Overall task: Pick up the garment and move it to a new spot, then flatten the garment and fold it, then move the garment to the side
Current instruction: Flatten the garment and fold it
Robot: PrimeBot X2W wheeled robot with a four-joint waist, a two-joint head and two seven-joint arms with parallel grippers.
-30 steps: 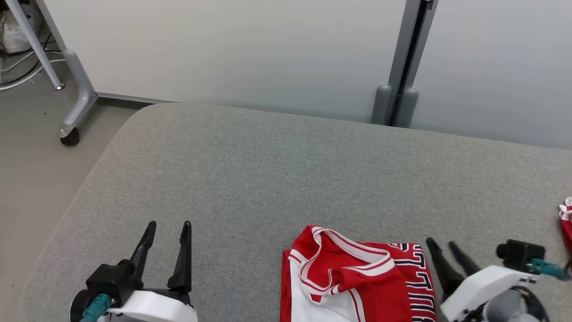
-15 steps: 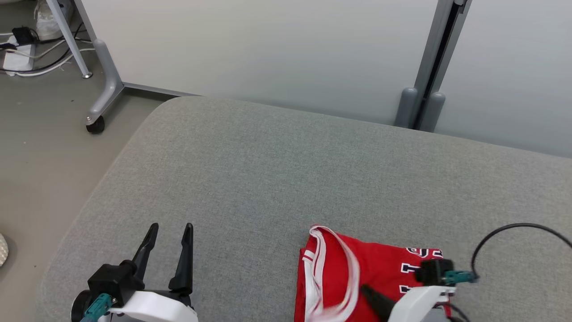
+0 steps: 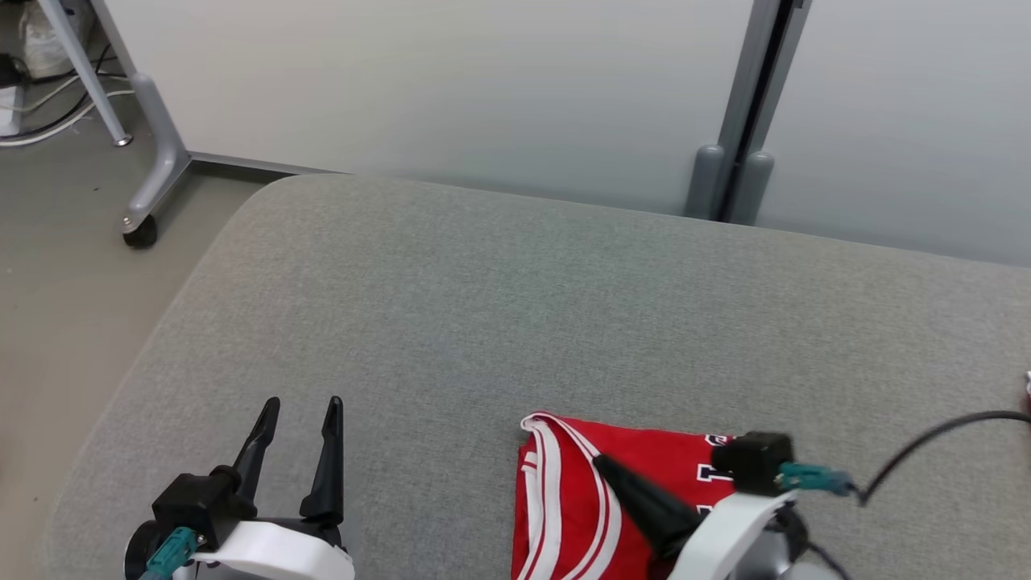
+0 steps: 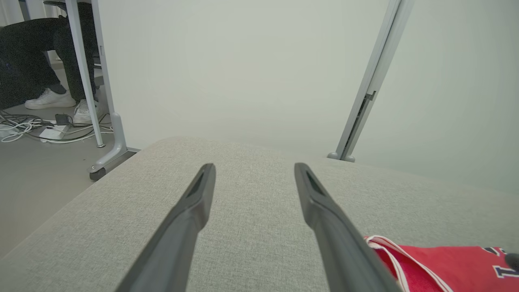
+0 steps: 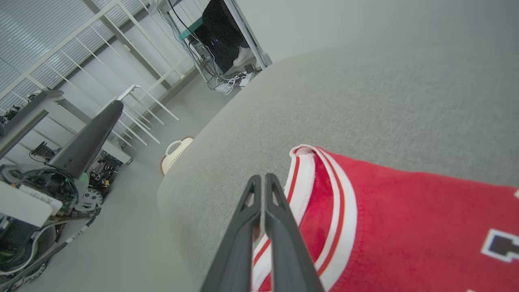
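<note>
The garment (image 3: 668, 447), a red jersey with white trim and dark lettering, lies flat on the grey padded table (image 3: 483, 306) at its near edge, right of centre. My right gripper (image 3: 600, 461) lies low over it, pointing toward its left trimmed edge. In the right wrist view its fingers are shut (image 5: 261, 176) above the white-and-red trim of the garment (image 5: 405, 227), with no cloth seen between the tips. My left gripper (image 3: 303, 403) stands open over bare table, left of the garment. The left wrist view shows its fingers spread (image 4: 254, 166) and the garment (image 4: 446, 263) at lower right.
A pale partition wall with a grey post (image 3: 737, 105) runs behind the table. A desk leg on a caster (image 3: 141, 229) and cables stand on the floor at far left. A person's legs (image 4: 32, 73) show beyond that desk. A small red scrap (image 3: 1028, 387) peeks in at the right edge.
My right gripper has shut and swung left from beside the garment to over it. The bunched collar area now lies flatter. The head view itself has shifted; the left gripper stays open.
</note>
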